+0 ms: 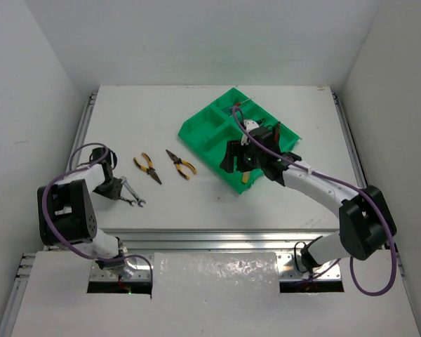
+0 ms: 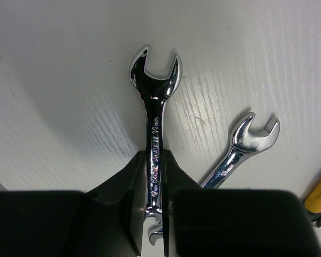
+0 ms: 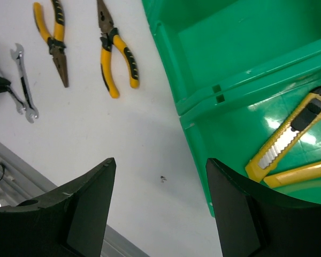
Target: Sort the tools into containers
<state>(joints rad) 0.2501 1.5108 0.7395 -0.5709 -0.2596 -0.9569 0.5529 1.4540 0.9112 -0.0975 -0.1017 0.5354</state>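
Note:
My left gripper (image 1: pixel 116 188) (image 2: pixel 155 160) is shut on a small metal wrench (image 2: pixel 154 101), held low at the table surface at the left. A second wrench (image 2: pixel 239 151) (image 1: pixel 134 197) lies beside it. Two yellow-handled pliers (image 1: pixel 147 168) (image 1: pixel 181 164) lie on the table between the arms. My right gripper (image 1: pixel 247 159) (image 3: pixel 160 167) is open and empty, above the near edge of the green tray (image 1: pixel 209 130) (image 3: pixel 203 75). A yellow utility knife (image 3: pixel 284 140) lies in a near compartment beside another yellow tool (image 3: pixel 302 172). The pliers (image 3: pixel 54 42) (image 3: pixel 115 52) also show in the right wrist view.
A thin tool (image 1: pixel 238 106) lies in a far tray compartment. The metal rail (image 1: pixel 210 239) runs along the table's near edge. White walls close in on the table's left, right and far sides.

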